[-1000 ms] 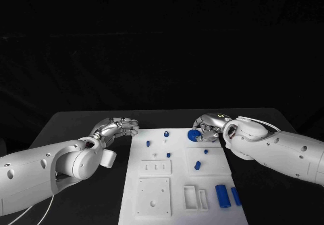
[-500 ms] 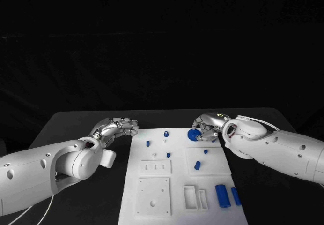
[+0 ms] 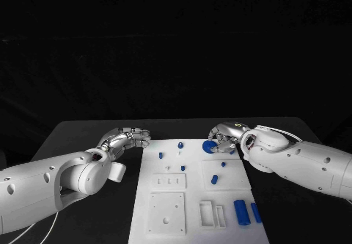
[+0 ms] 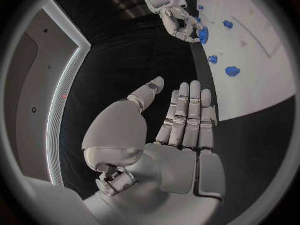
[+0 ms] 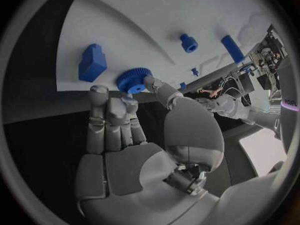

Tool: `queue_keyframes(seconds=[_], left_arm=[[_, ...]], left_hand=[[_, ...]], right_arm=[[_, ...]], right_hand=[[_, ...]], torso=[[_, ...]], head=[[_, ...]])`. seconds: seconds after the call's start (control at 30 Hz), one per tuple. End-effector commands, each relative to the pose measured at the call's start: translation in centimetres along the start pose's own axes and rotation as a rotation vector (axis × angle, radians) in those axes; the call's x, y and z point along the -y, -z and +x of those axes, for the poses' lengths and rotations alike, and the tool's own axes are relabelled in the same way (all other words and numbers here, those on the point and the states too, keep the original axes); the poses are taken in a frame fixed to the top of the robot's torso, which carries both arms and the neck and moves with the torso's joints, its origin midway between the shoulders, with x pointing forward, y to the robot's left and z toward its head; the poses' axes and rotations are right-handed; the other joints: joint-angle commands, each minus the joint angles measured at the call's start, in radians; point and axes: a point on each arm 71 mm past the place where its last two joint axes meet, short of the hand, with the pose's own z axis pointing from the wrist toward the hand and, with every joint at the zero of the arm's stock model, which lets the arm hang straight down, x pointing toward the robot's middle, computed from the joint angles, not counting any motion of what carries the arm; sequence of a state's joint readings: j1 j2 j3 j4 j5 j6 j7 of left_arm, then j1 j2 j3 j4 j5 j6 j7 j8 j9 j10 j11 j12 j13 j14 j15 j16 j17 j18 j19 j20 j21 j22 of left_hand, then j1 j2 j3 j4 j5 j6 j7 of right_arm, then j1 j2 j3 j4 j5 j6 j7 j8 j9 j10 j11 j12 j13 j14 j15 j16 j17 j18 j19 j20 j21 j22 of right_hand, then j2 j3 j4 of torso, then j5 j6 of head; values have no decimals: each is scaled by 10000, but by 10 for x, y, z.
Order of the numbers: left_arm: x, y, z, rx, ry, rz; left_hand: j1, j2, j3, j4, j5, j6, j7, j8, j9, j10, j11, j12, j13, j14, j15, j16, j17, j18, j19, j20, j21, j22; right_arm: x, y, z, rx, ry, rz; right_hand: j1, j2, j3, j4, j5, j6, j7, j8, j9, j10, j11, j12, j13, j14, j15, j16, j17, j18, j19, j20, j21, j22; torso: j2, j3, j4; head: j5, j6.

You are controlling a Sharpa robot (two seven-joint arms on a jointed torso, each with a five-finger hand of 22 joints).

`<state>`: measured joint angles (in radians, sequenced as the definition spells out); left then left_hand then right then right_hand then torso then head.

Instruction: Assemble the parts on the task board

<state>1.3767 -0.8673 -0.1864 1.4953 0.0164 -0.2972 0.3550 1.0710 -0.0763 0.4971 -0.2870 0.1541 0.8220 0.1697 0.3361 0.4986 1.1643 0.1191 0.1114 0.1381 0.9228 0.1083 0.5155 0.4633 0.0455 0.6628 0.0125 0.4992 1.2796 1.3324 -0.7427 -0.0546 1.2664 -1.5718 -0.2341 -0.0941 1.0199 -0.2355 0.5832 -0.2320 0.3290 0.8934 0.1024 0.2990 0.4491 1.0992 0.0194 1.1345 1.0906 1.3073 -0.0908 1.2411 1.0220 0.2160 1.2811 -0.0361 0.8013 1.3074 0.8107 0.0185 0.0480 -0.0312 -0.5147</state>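
Head view: no brand, label or writing can be read on anything. The white task board (image 3: 194, 188) lies in the middle of the black table (image 3: 81, 132). The right hand (image 3: 222, 137) is at the board's far right corner, its fingers closed around a round blue gear (image 3: 210, 146) that sits on the board there. The left hand (image 3: 129, 138) is over the table just beside the board's far left corner, fingers curled inward and holding nothing. Small blue pegs (image 3: 180, 145) stand across the far half of the board, and two longer blue cylinders (image 3: 240, 212) lie near its right front corner. Compared with a second ago, the right hand and the gear have shifted very slightly to the left; the left hand is unchanged.

Left wrist view: the left hand (image 4: 181, 120) has its fingers side by side and nothing in them, above the dark table next to the board's edge (image 4: 250, 100). Farther off, the right hand (image 4: 178, 22) touches the gear (image 4: 204, 34).

Right wrist view: the right hand's fingertips (image 5: 100, 92) and thumb pinch the toothed blue gear (image 5: 132, 80) at the board's edge (image 5: 81, 30), beside a blue block (image 5: 91, 63).
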Motion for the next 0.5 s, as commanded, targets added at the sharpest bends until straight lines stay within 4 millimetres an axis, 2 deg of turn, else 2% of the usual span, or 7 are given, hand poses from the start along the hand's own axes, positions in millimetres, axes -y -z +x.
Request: queue_keyframes(seconds=[0.03,0.23,0.5], left_arm=[[1,0,2,-142,36,78],[1,0,2,-139,34,77],[1,-1,1,-91,13,77]], left_hand=[[75,-56,43,14,-44,-17,30,-42,12,5,90,-46,-11,16,45,-61,16,-18,40,2,-31,-11],[81,-53,47,13,-41,-16,29,-43,14,8,90,-49,-10,17,44,-61,17,-17,41,2,-31,-11],[87,-51,50,13,-38,-15,28,-45,16,11,89,-53,-10,18,44,-61,18,-17,41,2,-31,-11]], right_arm=[[0,1,15,-728,457,134],[-4,1,12,-400,655,66],[-14,3,7,248,911,-101]], right_hand=[[-67,46,-54,45,45,431,186,105,-2,23,-113,48,-16,-19,-102,-56,22,458,11,-40,59,172],[-81,142,41,182,5,774,62,287,122,170,-231,90,-32,29,-213,-48,51,458,64,-40,95,176],[-48,106,174,271,-9,882,7,327,176,288,-288,118,-41,61,-269,-32,79,458,111,-64,133,180]], torso=[[-1,5,-1],[-1,6,-3],[-17,14,-3]], head=[[-7,5],[-14,18],[-5,30]])
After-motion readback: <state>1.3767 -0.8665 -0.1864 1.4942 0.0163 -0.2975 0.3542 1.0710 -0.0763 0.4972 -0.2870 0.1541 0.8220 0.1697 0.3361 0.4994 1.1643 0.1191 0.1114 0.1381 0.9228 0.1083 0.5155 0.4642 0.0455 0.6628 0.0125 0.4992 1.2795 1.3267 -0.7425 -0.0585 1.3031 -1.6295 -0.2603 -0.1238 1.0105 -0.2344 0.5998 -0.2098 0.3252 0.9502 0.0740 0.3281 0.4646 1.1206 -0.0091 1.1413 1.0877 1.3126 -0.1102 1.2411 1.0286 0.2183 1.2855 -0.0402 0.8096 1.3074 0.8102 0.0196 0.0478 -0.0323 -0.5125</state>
